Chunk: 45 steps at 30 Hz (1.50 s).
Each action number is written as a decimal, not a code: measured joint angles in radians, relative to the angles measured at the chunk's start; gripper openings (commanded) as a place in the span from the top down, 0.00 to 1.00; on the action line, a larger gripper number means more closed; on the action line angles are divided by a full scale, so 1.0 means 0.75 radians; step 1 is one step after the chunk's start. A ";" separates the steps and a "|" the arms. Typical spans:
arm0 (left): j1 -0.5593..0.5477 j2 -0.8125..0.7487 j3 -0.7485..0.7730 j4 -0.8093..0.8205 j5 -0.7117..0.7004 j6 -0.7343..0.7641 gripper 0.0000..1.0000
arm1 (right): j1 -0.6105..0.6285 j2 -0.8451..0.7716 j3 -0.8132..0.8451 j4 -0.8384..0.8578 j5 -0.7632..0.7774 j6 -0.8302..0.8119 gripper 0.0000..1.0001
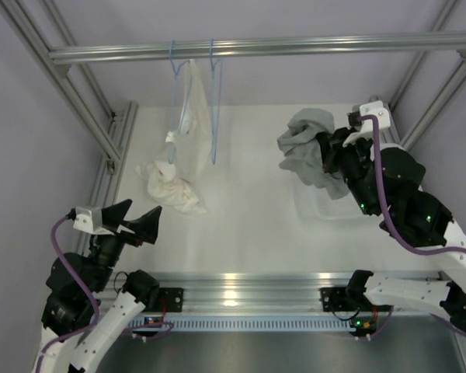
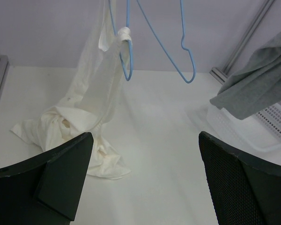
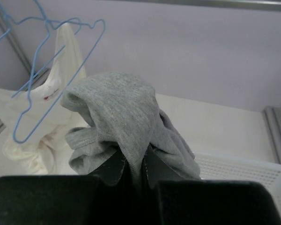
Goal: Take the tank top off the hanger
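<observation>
The grey tank top hangs bunched from my right gripper, which is shut on a fold of it above the white basket. In the right wrist view the fabric is pinched tight between the two fingers and drapes over both. The bare light-blue hanger hangs from the back rail with nothing on it, well left of the tank top; it also shows in the left wrist view. My left gripper stands open and empty at the near left, over bare table.
A second blue hanger on the rail carries a cream garment that trails down onto the table. The metal rail and frame posts bound the back and sides. The basket sits at the right.
</observation>
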 measured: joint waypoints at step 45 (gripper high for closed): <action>0.000 -0.001 -0.003 0.001 -0.009 -0.007 0.01 | -1.292 0.629 -0.664 0.258 -0.442 0.369 1.00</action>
